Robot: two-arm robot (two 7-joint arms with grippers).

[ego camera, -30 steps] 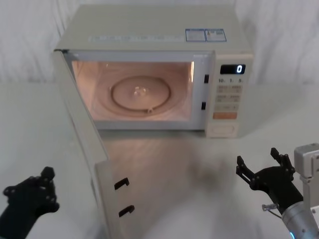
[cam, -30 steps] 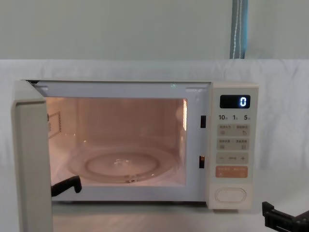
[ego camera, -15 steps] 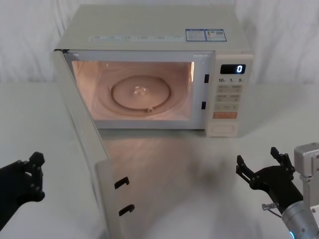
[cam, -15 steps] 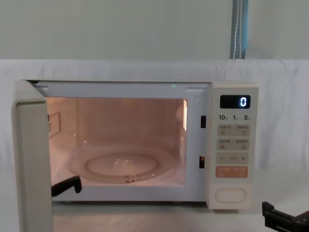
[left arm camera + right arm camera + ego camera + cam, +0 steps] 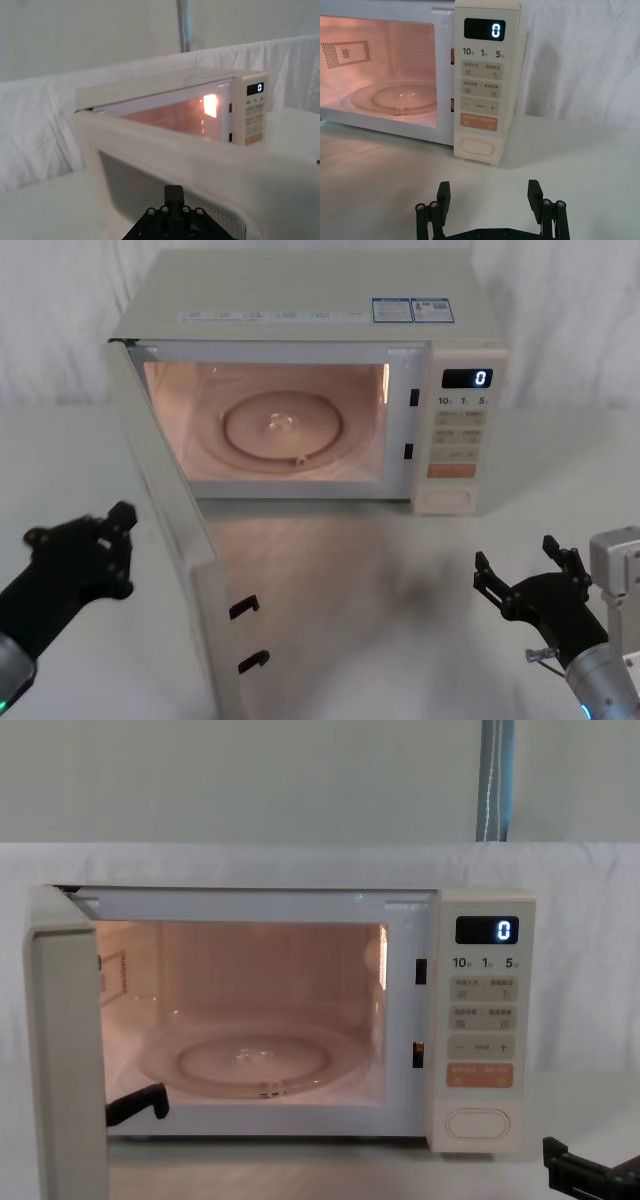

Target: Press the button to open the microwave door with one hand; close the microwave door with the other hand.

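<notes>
Since the microwave door (image 5: 185, 570) already stands swung wide on the left of the microwave (image 5: 300, 300), with the cavity lit, closing it is the step in hand. Left gripper (image 5: 85, 545) hovers just outside the door's outer face; whether its fingers are spread I cannot tell. It should press flat near the door's free edge and follow the hinge arc. Right gripper (image 5: 490, 200) waits open, well short of the button (image 5: 477, 148)
</notes>
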